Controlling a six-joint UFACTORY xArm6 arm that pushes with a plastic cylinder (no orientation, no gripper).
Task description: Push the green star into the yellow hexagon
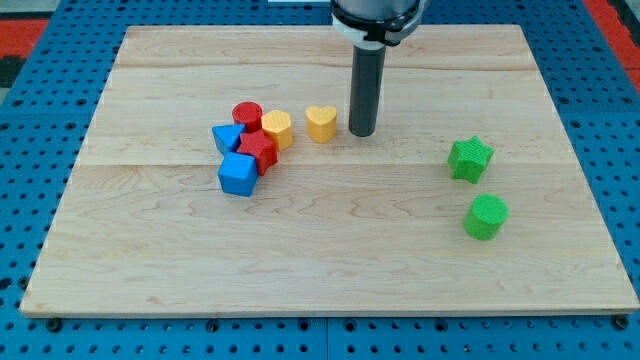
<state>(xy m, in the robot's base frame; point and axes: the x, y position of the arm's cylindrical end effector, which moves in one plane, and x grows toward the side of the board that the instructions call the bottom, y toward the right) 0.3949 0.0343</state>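
Observation:
The green star (pixel 470 158) lies at the view's right of the wooden board. The yellow hexagon (pixel 277 129) sits left of centre, in a cluster with a red cylinder (pixel 247 114), a red star-like block (pixel 258 151), a blue triangle-like block (pixel 227 138) and a blue cube (pixel 238 174). My tip (pixel 362 132) stands on the board just right of a yellow heart (pixel 321 123). It is well left of the green star and touches no block.
A green cylinder (pixel 486 217) lies just below the green star. The wooden board (pixel 330 270) rests on a blue pegboard surface (pixel 20 150); the arm's body (pixel 378 18) hangs at the view's top centre.

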